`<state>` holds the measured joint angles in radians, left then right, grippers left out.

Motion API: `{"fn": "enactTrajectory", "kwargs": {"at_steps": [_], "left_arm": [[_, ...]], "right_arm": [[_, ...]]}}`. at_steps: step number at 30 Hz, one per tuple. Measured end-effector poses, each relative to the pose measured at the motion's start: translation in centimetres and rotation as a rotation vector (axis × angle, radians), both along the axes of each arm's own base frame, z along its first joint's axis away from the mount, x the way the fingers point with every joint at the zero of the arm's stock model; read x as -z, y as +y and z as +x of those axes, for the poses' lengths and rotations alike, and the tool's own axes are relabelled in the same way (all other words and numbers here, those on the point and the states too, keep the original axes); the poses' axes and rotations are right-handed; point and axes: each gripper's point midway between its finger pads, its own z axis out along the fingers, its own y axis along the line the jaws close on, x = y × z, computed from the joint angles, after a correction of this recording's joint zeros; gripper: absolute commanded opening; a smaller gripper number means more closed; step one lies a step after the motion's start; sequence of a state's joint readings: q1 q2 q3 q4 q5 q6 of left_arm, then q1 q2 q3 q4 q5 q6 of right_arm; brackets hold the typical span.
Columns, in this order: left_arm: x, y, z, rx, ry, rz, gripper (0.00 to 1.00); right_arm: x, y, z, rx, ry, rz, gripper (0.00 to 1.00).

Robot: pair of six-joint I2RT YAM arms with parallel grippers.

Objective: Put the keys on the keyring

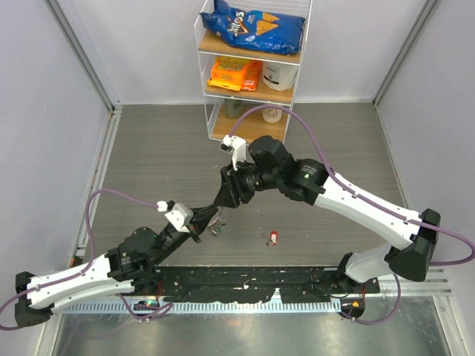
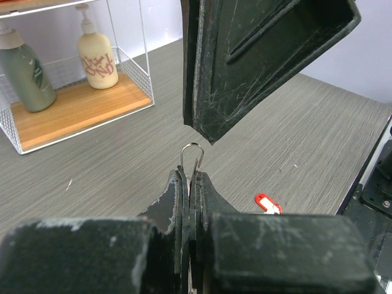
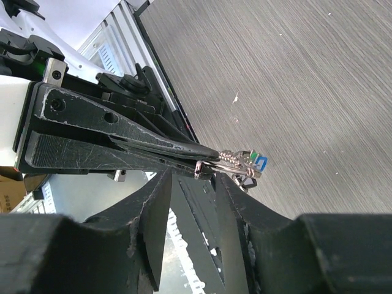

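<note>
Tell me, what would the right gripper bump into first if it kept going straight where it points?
Probably the keyring, pinched in the shut jaws of the left gripper. It sits just ahead of the right gripper, about in line with its open jaws, though depth is hard to judge.

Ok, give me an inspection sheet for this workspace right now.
Surface: grey wood-grain table.
Job's things: keyring with green and blue keys bunched at it; red key loose on the table.
Clutter: small white specks.
Claws: left claw shut on the keyring; right claw open, straddling it.
Cables: purple cables arching over both arms.
Surroundings: shelf with snacks and bottles.
</note>
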<state>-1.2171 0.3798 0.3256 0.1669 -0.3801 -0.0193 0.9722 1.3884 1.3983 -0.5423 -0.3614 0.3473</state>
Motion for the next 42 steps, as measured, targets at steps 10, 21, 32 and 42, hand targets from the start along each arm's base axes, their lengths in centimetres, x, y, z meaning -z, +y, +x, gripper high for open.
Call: {"fn": "enactTrajectory", "kwargs": {"at_steps": [10, 21, 32, 42], "left_arm": [[-0.3, 0.1, 0.0, 0.000, -0.004, -0.011, 0.00], [-0.3, 0.2, -0.1, 0.000, -0.004, -0.011, 0.00], [-0.3, 0.1, 0.0, 0.000, -0.004, -0.011, 0.00], [-0.3, 0.2, 0.0, -0.002, -0.004, -0.012, 0.00]], "right_arm": [[0.6, 0.4, 0.1, -0.006, 0.015, -0.008, 0.36], [0.6, 0.6, -0.1, -0.020, 0.025, -0.002, 0.29], [0.6, 1.0, -0.3, -0.035, 0.042, 0.006, 0.25], [0.9, 1.2, -0.1, -0.032, 0.047, -0.001, 0.06]]}}
